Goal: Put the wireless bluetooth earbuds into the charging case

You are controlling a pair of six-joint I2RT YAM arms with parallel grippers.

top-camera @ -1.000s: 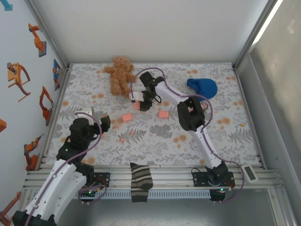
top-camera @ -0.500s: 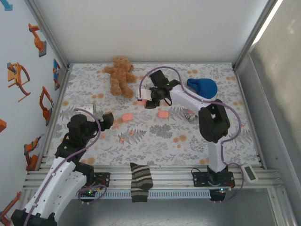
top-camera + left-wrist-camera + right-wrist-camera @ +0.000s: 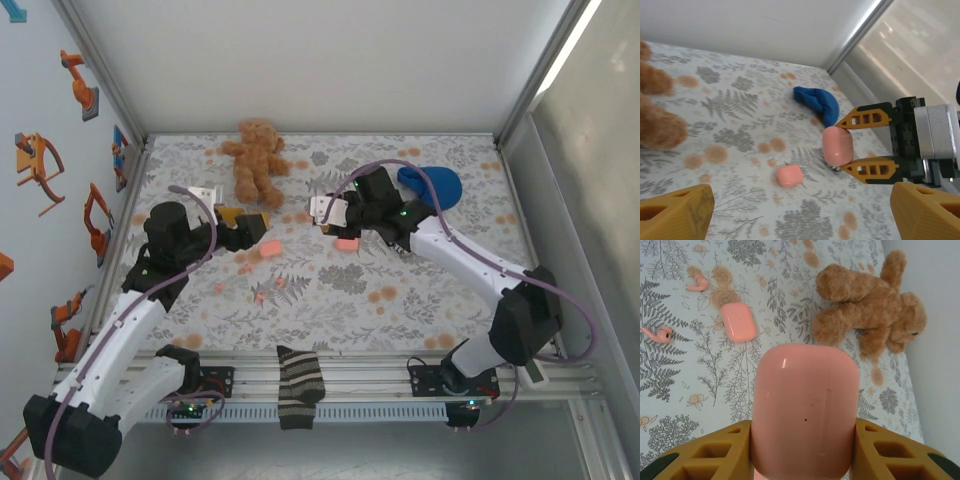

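Note:
My right gripper point(image 3: 803, 429) is shut on a salmon-pink charging case point(image 3: 805, 415), held upright above the table; it also appears in the left wrist view, where the case point(image 3: 837, 145) sits between the right gripper's fingers point(image 3: 865, 118). Two more pink cases point(image 3: 270, 250) point(image 3: 347, 243) lie on the floral cloth. Two tiny pink earbuds point(image 3: 697, 284) point(image 3: 660, 333) rest on the cloth beyond one lying case point(image 3: 737, 321). My left gripper point(image 3: 250, 224) hovers open left of the right gripper point(image 3: 325, 211), its fingers point(image 3: 677, 215) wide apart with nothing between them.
A brown teddy bear point(image 3: 255, 160) lies at the back. A blue cloth item point(image 3: 432, 185) sits at the back right. A striped sock point(image 3: 298, 385) hangs over the front rail. Enclosure walls point(image 3: 110, 150) border the table.
The right arm has swung its elbow out to the right, carrying the case slightly right. My left gripper has moved farther and to the right, toward the held case.

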